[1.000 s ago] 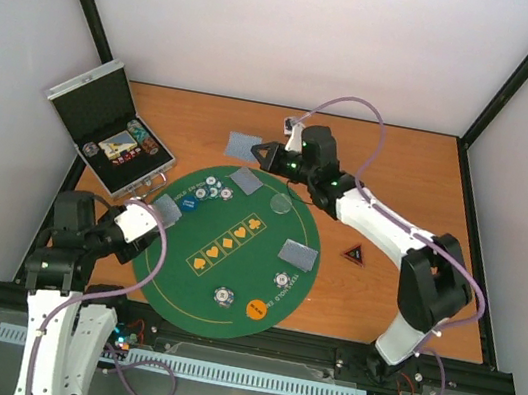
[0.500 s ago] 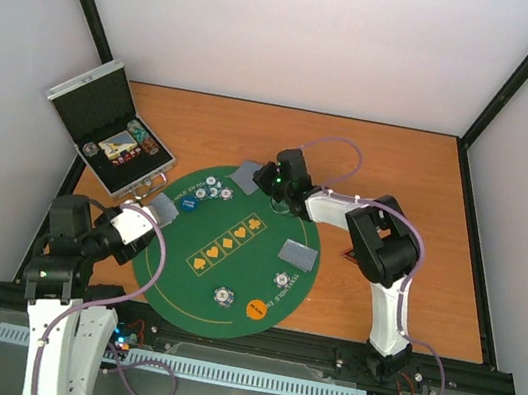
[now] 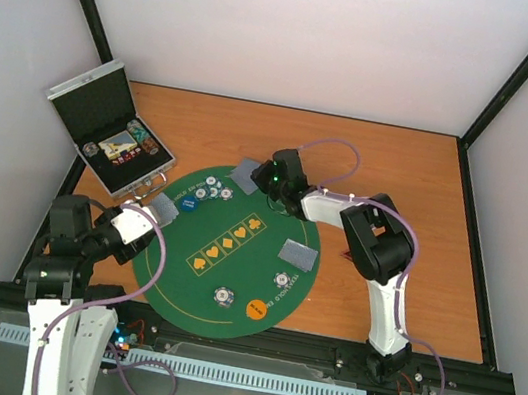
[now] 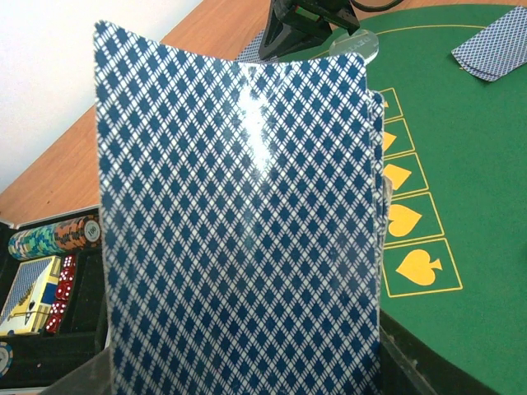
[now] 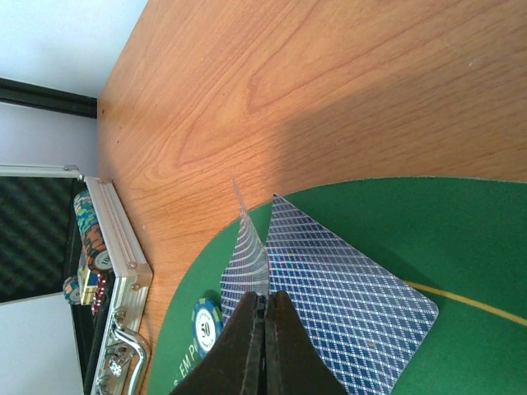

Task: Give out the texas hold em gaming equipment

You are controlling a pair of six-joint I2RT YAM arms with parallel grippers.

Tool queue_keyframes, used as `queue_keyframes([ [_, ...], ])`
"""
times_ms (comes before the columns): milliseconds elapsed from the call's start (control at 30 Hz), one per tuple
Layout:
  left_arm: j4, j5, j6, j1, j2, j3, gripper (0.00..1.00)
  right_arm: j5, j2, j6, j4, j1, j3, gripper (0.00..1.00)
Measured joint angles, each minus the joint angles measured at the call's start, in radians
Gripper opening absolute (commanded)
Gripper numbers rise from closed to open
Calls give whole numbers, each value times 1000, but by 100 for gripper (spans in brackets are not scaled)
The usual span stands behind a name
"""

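Left jaws are standing part-open, clamping an upright deck of playing cards at the mat's 9 o'clock edge, just as a second ago. Right jaws are squeezing fully closed on one card. They have been swinging in from the bare worktop to the mat's 12 o'clock rim, above a flat card. That seat's deal is probably finishing.

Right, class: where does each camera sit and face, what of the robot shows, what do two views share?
Top: above, behind the robot; looks down on mat; left arm, right arm show.
Left wrist: behind its held deck, facing across the mat to the right gripper.
Right wrist: looks along its shut fingers pinching a card.
Shared: both wrists see case.
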Motion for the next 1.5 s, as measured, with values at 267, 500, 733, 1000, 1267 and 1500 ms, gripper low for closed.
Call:
queue_keyframes([
  [267, 0, 0, 0, 0, 0, -2, 51, 0, 16, 10, -1, 5, 3, 30],
  [500, 0, 0, 0, 0, 3, -2, 51, 1, 8, -29, -9, 10, -3, 53],
  [733, 0, 0, 0, 0, 10, -2, 51, 8, -116, -84, -33, 25, -71, 71],
  [1000, 0, 0, 0, 0, 10, -2, 51, -1, -304, -156, -37, 28, -202, 72],
  [1267, 0, 8, 2, 1, 13, -2, 51, -182, -417, -465, -84, 38, -131, 73],
  [1500, -1, 20, 11, 1, 18, -2, 51, -480, -420, -790, -241, 162, 83, 78],
])
